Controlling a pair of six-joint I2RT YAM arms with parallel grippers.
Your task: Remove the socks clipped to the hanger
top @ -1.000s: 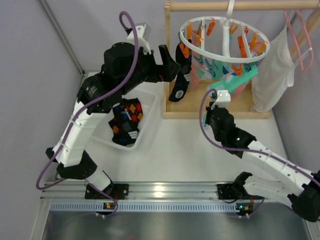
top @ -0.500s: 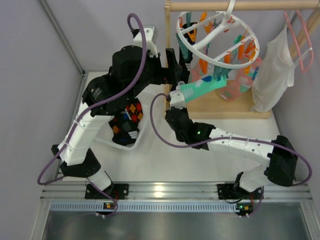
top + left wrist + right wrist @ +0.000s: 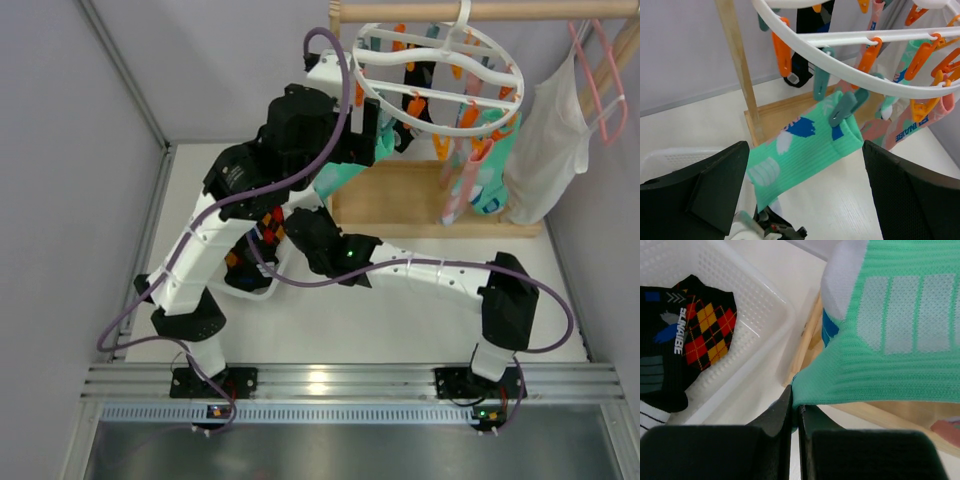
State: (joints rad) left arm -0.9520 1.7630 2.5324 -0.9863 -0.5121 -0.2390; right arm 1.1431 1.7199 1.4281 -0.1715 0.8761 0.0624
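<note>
The white hanger ring (image 3: 440,70) hangs from the wooden rail, with orange and teal clips. My right gripper (image 3: 796,402) is shut on the edge of a teal patterned sock (image 3: 890,340) and holds it stretched to the left (image 3: 335,182). The sock's cuff is still held by a grey-teal clip (image 3: 842,110). My left gripper (image 3: 805,147) is open wide, one finger on each side of that stretched sock (image 3: 800,150), just below the ring (image 3: 840,60). Pink socks (image 3: 455,185), another teal sock (image 3: 497,165) and a black sock (image 3: 807,30) hang from other clips.
A white basket (image 3: 755,285) at the left holds argyle and black socks (image 3: 705,325). The wooden stand's post (image 3: 740,65) and base (image 3: 400,200) are right beside both grippers. A white garment (image 3: 545,150) on a pink wire hanger (image 3: 590,75) hangs at the right.
My right gripper has pulled the teal sock further left toward the basket. My left arm has moved right, under the ring. The ring is still tilted.
</note>
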